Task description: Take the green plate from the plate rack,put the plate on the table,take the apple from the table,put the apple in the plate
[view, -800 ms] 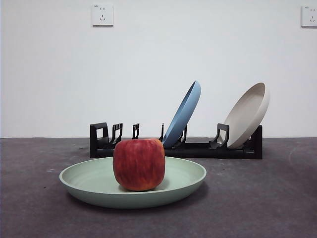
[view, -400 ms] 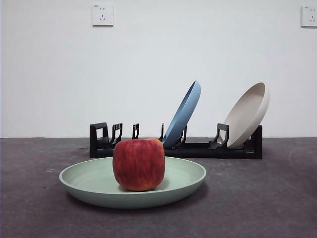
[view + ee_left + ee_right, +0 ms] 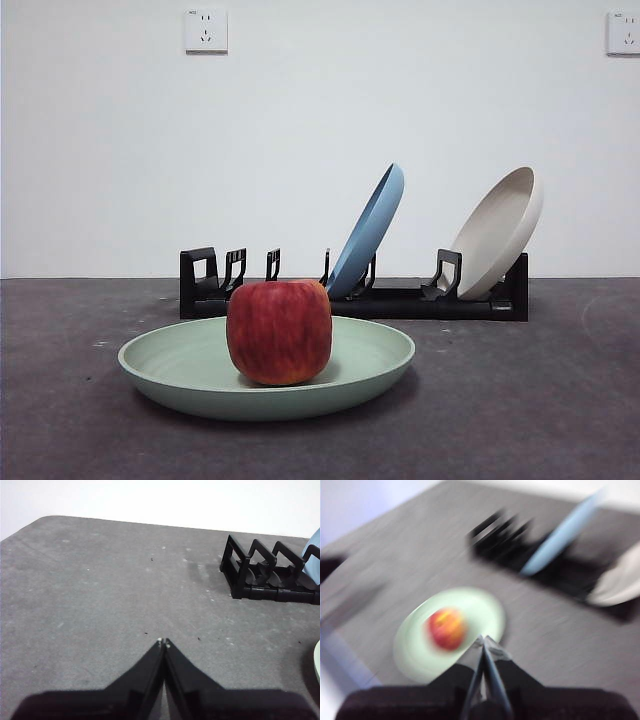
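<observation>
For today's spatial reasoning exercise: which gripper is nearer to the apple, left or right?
Probably right. The right gripper, shut, looks down on the apple in the green plate. The left gripper, shut, is over bare table, seeing only the plate's edge.

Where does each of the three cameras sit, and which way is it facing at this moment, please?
Front view: low, at table height, looking level at the apple in the green plate, the plate rack behind; no arm shows.
Left wrist view: on the left arm, above the table, facing the rack's end; left gripper shut.
Right wrist view: blurred, above apple and plate; right gripper shut.
All three share the rack.
</observation>
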Action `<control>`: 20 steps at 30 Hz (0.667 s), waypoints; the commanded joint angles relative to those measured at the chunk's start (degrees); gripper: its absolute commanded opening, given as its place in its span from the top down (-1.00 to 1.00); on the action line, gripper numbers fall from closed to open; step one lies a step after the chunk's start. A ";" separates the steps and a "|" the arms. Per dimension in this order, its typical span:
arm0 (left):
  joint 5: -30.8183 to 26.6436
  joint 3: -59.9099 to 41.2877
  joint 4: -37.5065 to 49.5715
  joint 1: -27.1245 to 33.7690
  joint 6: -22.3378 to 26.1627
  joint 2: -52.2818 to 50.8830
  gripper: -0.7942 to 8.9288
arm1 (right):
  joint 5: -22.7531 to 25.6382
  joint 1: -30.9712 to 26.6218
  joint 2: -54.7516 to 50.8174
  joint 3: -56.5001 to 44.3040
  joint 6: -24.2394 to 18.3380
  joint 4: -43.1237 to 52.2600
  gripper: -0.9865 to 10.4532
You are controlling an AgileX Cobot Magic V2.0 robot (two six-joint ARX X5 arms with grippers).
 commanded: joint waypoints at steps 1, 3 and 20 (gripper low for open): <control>0.24 -0.59 -0.24 0.15 -0.17 -0.17 0.84 | -0.13 -7.45 -3.04 -5.05 -1.11 6.73 0.83; 0.24 -0.59 -0.24 0.15 -0.17 -0.17 0.84 | -0.13 -11.37 -5.53 -9.25 -1.09 11.74 0.83; 0.24 -0.59 -0.24 0.15 -0.17 -0.17 0.84 | 0.37 -19.06 -26.01 -42.80 2.91 33.40 0.83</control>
